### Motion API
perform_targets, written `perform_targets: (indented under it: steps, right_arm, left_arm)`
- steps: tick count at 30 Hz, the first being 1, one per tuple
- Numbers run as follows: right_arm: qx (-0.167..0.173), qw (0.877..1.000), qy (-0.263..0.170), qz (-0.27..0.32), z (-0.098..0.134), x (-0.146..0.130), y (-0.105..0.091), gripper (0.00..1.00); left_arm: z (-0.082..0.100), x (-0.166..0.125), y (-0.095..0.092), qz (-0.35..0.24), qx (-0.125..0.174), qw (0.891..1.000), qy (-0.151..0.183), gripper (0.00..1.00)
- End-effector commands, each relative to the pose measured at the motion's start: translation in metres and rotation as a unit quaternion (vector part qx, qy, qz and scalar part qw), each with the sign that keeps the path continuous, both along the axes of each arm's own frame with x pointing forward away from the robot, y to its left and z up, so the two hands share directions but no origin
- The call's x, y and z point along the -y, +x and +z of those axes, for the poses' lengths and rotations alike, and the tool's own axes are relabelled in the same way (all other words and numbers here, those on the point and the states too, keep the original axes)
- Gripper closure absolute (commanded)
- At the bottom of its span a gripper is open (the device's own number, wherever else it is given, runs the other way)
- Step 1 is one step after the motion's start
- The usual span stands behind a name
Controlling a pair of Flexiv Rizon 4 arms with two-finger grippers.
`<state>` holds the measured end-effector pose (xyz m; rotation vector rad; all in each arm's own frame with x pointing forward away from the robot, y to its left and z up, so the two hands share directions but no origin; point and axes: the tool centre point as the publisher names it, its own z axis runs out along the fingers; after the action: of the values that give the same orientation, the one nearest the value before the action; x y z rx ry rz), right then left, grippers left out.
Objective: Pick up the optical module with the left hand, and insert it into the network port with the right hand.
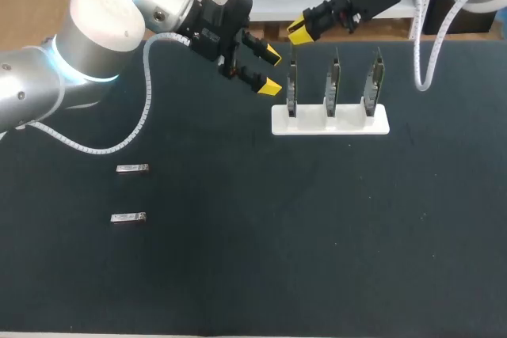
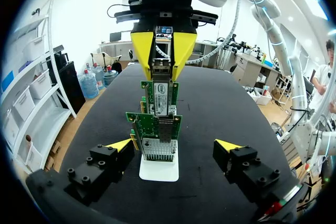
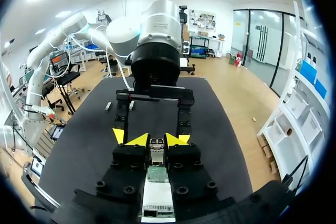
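Observation:
My right gripper (image 1: 299, 31) is shut on a small silver optical module (image 3: 156, 148), which shows between its yellow fingertips (image 3: 139, 140). It hovers just over the left-end network card (image 1: 291, 85) of three cards standing upright in a white stand (image 1: 330, 126). In the left wrist view the module (image 2: 160, 69) hangs over the row of green cards (image 2: 157, 129), with the right gripper (image 2: 159, 51) clamped on it. My left gripper (image 1: 265, 71) is open and holds nothing, just left of the stand, facing along the cards (image 2: 175, 145).
Two more silver modules (image 1: 131, 168) (image 1: 127, 217) lie flat on the dark mat at the left. The other two cards (image 1: 333, 85) (image 1: 372, 85) stand to the right in the stand. The mat's front and right are bare.

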<state>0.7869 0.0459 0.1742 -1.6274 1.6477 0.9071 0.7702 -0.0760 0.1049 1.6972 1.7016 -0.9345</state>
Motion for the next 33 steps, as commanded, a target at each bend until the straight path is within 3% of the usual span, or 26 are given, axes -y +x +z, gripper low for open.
perform_targets:
  steps: [1,33]
  right_arm:
    - [0.004,1.000,0.004,-0.001,0.003,0.002,-0.004,1.00]
    - [-0.029,1.000,0.000,-0.003,-0.012,0.003,-0.001,1.00]
  left_arm:
    - [0.000,0.000,0.000,0.001,0.000,1.000,0.002,0.00]
    - [0.000,0.000,0.000,0.001,0.000,1.000,0.002,0.00]
